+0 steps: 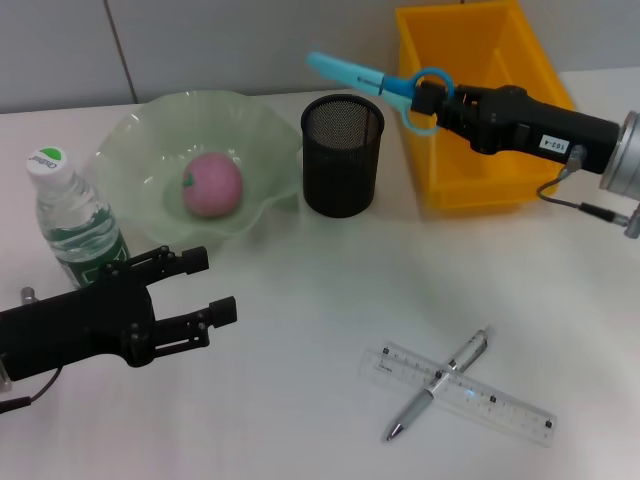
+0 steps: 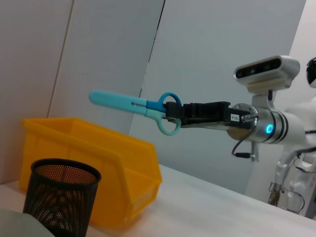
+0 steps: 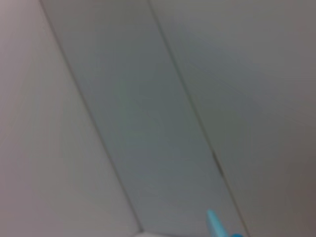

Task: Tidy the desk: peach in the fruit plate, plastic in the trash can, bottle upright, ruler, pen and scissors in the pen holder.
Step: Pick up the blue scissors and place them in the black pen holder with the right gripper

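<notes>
Right gripper [image 1: 432, 100] grips scissors [image 1: 375, 80]; arm sticker [image 1: 555, 145] reads "193-4".

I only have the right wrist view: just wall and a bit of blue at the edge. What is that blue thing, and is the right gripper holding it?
Observer: It is the scissors. The right gripper has its fingers shut on the handles and holds them roughly level in the air.
Operator: Where is the pen holder from there?
Observer: In the head view the pen holder stands just below the scissors' blade end, beside the yellow bin.
Operator: What else needs to go in it?
Observer: The pen lies across the ruler on the table, nearer the robot. The left gripper hangs open by the upright bottle.
</notes>
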Controlling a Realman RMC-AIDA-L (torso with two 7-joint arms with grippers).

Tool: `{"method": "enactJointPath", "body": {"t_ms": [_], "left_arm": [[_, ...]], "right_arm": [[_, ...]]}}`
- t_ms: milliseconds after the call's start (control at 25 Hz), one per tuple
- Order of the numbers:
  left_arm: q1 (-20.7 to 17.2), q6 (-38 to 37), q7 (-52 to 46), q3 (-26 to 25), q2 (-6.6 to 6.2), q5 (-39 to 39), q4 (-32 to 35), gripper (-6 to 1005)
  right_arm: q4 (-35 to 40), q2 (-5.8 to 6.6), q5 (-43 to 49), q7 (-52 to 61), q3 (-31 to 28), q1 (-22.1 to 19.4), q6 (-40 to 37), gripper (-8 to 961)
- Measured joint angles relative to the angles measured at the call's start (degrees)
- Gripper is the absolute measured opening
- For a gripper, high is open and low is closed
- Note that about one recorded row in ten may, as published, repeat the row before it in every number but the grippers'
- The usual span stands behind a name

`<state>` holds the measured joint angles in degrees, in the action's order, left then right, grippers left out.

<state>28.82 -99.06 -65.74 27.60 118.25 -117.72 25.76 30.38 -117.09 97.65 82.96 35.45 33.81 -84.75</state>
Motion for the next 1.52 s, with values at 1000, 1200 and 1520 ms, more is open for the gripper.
{"method": "enactJointPath", "body": {"t_ms": [1000,1200,1520], "left_arm": [[-1.2,0.7,2.0,1.0,-0.04,-0.1,1.1,801],[-1.5,1.5,2.6,1.5,-0.03,-0.1,1.1,801],[-1.5,2.5,4.0,1.6,0.06,0.0,0.9,801]], "right_arm": [[25.1,4.13,31.1,39.0,1.2,11.0,-6.0,84],[24.7,5.13,39.5,45.4,3.8,17.8,-6.1,83],[24.6,4.99,47.9,51.4,9.0,25.4,-5.2,85]]}}
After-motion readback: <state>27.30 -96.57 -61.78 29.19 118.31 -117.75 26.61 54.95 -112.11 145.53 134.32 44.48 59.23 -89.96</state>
